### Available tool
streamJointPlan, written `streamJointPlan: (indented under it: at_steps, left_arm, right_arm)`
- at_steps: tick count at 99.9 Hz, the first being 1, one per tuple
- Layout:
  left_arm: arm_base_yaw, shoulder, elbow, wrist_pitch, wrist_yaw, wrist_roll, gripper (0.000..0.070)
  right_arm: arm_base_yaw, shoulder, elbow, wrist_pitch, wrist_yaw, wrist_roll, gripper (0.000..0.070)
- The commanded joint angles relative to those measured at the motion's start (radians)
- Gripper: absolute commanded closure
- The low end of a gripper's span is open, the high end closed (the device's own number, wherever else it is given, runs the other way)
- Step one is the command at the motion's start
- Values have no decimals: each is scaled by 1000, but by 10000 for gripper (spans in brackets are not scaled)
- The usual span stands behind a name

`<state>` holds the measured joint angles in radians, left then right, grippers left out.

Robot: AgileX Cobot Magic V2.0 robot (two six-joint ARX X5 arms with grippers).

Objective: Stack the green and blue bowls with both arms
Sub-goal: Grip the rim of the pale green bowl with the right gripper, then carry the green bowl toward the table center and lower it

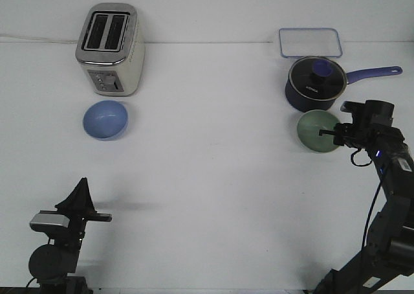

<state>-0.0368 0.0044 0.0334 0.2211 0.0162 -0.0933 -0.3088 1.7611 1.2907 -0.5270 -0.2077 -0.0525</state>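
While the left arm (61,232) sits low at the near left corner of the white table (213,197), folded over its base, its gripper (81,193) points up and away from the camera; the fingers show only as one dark wedge, the jaws are closed, and nothing is seen between them. At the near right, the right arm (388,210) rises from its base and reaches out toward the middle of the table's right side. Its gripper (331,133) is at the rim of the green bowl (314,129), one dark fingertip lying over the bowl's right edge; the jaws seem set around that rim, but whether they are clenched on it cannot be told from this view. The green bowl rests on the table just in front of a dark saucepan (313,85) with a glass lid and a blue handle pointing right. Well apart, on the left side, the blue bowl (105,120) sits upright on the table, just in front of a cream toaster (111,48). Farthest off, behind the saucepan, a clear rectangular lid (310,42) with a blue border lies flat.
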Motion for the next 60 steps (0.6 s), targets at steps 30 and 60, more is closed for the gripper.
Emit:
streamJointPlan:
  at_steps: [30,60]
  left_arm:
    - [2,-1,-19,11,-1,-2,690]
    - [2,-1,-19,11,-1,-2,690]
  right_arm:
    - [12,-96,13,-73,-98,41,700]
    - [158,-216,13,-211,-165,83,700]
